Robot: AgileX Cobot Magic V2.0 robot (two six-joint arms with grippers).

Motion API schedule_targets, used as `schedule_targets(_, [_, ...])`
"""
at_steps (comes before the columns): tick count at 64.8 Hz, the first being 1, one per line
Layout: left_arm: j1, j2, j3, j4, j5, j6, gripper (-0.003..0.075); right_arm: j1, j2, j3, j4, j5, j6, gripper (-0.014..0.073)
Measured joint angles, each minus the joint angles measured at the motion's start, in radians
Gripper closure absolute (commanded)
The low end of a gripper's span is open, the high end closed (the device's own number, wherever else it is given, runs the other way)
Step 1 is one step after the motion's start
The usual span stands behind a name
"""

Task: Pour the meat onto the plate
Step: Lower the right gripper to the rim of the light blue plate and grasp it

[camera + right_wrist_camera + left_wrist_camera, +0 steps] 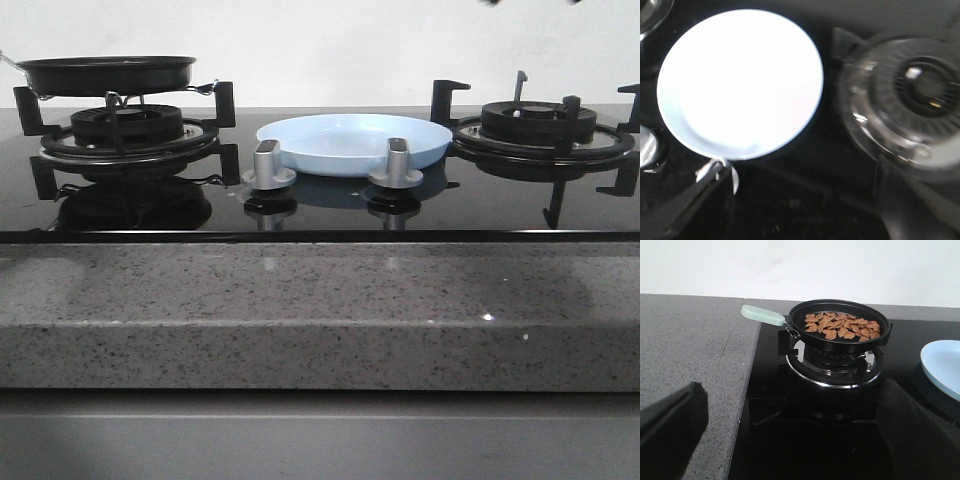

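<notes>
meat (842, 326): heaped in the frying pan (840, 325) on the burner beside the empty plate (352, 142). step: approach, nothing grasped. left gripper (790, 440) spread apart, right gripper (805, 200) likewise; next calls for gripping the pan handle (763, 315).

White wall (320, 50), speckled (grey) counter (320, 320)

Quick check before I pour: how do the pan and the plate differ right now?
The pan is black with a pale green handle; the plate is pale blue and has none. The pan holds the meat; the plate is bare. The pan sits raised on the left burner; the plate lies on the glass cooktop between the burners, behind two knobs. Both are round and shallow.
</notes>
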Motion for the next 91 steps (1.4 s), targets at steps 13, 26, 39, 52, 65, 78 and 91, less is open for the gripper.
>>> schedule_targets(13, [0.0,0.0,0.0,0.0,0.0,0.0,0.0049,0.002,0.255,-0.283,0.002,0.177,0.0,0.0052])
schedule_targets(26, [0.0,0.0,0.0,0.0,-0.002,0.0,0.0049,0.002,0.47,-0.542,0.002,0.31,0.0,0.0243])
schedule_targets(39, [0.0,0.0,0.0,0.0,-0.002,0.0,0.0049,0.002,0.588,-0.666,0.002,0.363,0.0,0.0272])
schedule_targets(52, [0.0,0.0,0.0,0.0,-0.002,0.0,0.0049,0.002,0.638,-0.683,-0.02,0.368,0.0,0.0272])
schedule_targets(65, [0.0,0.0,0.0,0.0,-0.002,0.0,0.0049,-0.002,0.651,-0.685,-0.033,0.369,0.0,0.0272])
schedule_targets(78, [0.0,0.0,0.0,0.0,-0.002,0.0,0.0049,-0.004,0.664,-0.686,-0.035,0.369,0.0,0.0272])
schedule_targets(91, [0.0,0.0,0.0,0.0,-0.002,0.0,0.0049,-0.004,0.684,-0.688,-0.024,0.367,0.0,0.0333])
